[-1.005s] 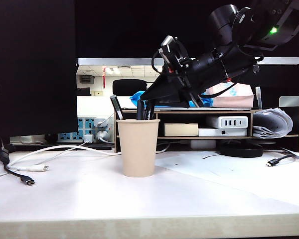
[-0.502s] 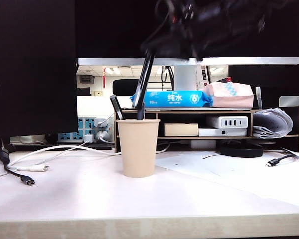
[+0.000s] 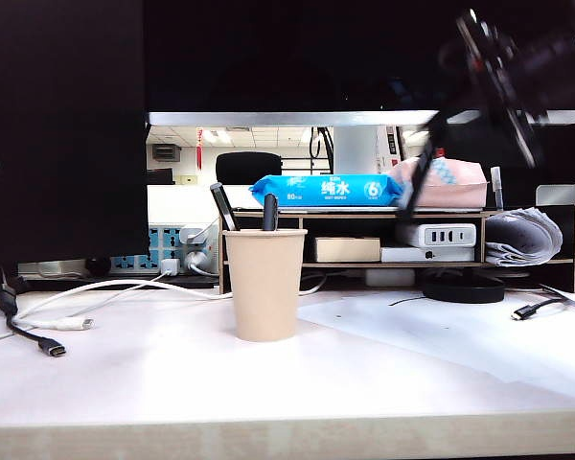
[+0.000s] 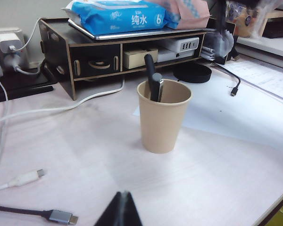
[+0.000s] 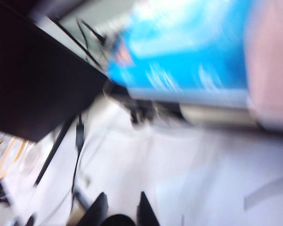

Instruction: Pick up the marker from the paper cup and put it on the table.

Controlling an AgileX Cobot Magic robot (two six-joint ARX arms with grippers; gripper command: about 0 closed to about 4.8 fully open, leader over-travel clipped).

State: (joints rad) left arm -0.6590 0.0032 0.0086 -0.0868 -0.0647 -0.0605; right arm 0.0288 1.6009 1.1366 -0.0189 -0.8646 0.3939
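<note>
Marker [image 3: 417,187] hangs slanted, pinched in the right fingers [image 3: 439,123] high above the surface [image 3: 364,383] and well right of the cup [image 3: 264,284], presumably clear for setting down, while the left fingers [image 4: 120,209], pressed together, hover low nearby.

Right wrist view smeared by motion blur; the left wrist view reads mostly sharp.
I see the worktop [image 3: 172,383] evenly bright, upper background dark, right arm [image 3: 503,77] blurred.

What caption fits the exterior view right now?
Right gripper carries the marker high at right, clear of the paper cup standing on the table.
</note>
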